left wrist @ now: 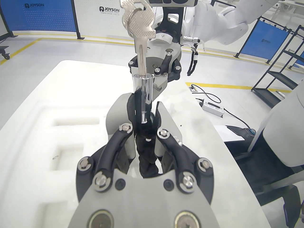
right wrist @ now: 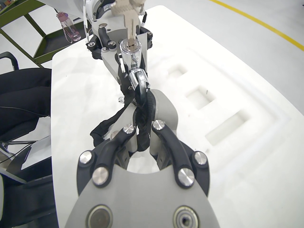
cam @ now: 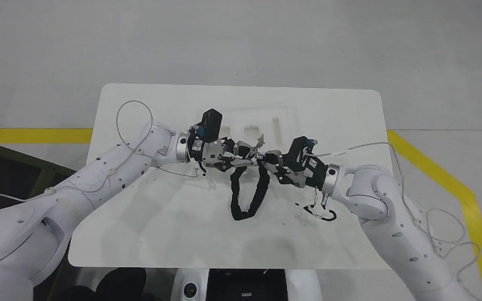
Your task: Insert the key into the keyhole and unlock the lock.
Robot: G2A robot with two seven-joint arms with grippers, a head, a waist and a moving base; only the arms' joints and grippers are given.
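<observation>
1. left gripper (left wrist: 142,117) – fingers are pressing shut on the black-sleeved chain (left wrist: 146,143) directly beneath the lock cylinder (left wrist: 143,88). It is holding nothing else.
2. right gripper (right wrist: 143,110) – fingers are pinching shut on the same sleeve at the chrome loop end, on the opposite side of the lock cylinder from the left gripper. The 2 grippers are holding the lock up between them.
3. key (left wrist: 139,24) – it is standing in the keyhole (right wrist: 130,46) at the lock cylinder's open end, with part of the blade showing above the mouth. At least 1 more key is riding on its ring, and neither gripper is touching it.
4. The rest of the chain is hanging from the lock cylinder toward the table (cam: 151,226). A white foam tray (right wrist: 228,91) is lying beyond the cylinder.
5. Step in hand, by judgement: insertion is looking done or nearly done, and unlocking is not yet showing.
6. Next move, by judgement: 1 gripper is needing to let go of the sleeve, take the key's head and turn it while the other is steadying the cylinder. Whether the blade is fully seated cannot be told.
7. Writing: a small mark on the lock cylinder is too fine to read. The display panels (left wrist: 38,5) far behind it are carrying a printed logo.
</observation>
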